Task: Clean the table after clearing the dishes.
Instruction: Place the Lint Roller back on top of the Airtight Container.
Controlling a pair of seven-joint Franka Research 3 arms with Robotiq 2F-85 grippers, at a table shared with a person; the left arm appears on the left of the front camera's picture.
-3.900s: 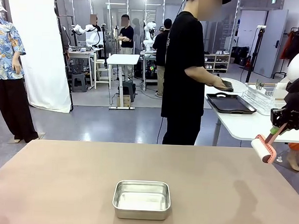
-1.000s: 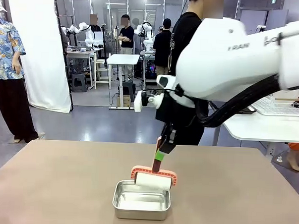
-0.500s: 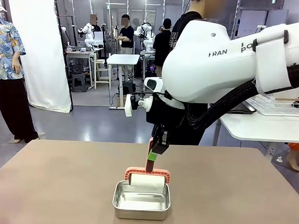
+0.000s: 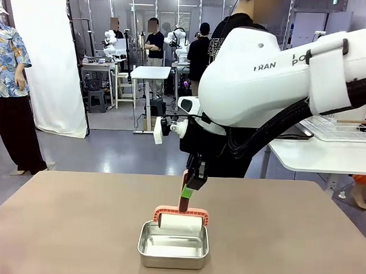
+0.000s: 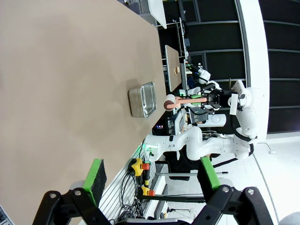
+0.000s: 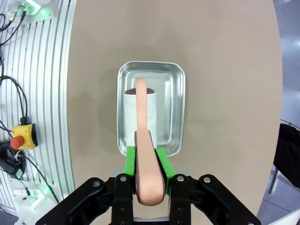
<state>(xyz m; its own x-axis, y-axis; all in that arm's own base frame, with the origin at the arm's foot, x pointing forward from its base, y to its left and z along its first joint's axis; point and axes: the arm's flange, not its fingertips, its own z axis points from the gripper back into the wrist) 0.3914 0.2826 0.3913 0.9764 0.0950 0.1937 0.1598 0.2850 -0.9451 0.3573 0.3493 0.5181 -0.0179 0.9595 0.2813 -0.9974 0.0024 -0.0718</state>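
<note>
- I see the table (image 4: pixel 57 228). Its top is plain tan-brown and flat, and it fills the near part of the front view.
- A shiny steel pan (image 4: pixel 173 244) sits on the table near the middle, close to my side.
- My right gripper (image 4: pixel 193 177) hangs over the far edge of the pan. Its two green pads are clenched on the pink handle of a lint roller (image 4: pixel 180 220).
- In the right wrist view the roller's white roll (image 6: pixel 142 112) is over the inside of the pan. I cannot tell if it touches the bottom.
- My left gripper (image 5: pixel 151 180) is held up off the table with its jaws spread wide and nothing between them.
- From the left wrist view the pan (image 5: pixel 142 99) looks small and far away, with the roller (image 5: pixel 174 101) just past it.
- Behind the table the floor is grey. A white curtain (image 4: pixel 50 58) hangs at the left.
- A smaller white table (image 4: pixel 319 154) stands at the right with a wire rack (image 4: pixel 341 128) on it.
- A person in black (image 4: pixel 227 30) stands behind my right arm, mostly hidden by it.
- More people and small white tables are farther back in the room.
- I can read "RAN" on my right arm's white shell (image 4: pixel 268 67). The other letters are cut off.
- A yellow box with a red button (image 6: pixel 20 136) sits on the slotted metal base beside the table.
</note>
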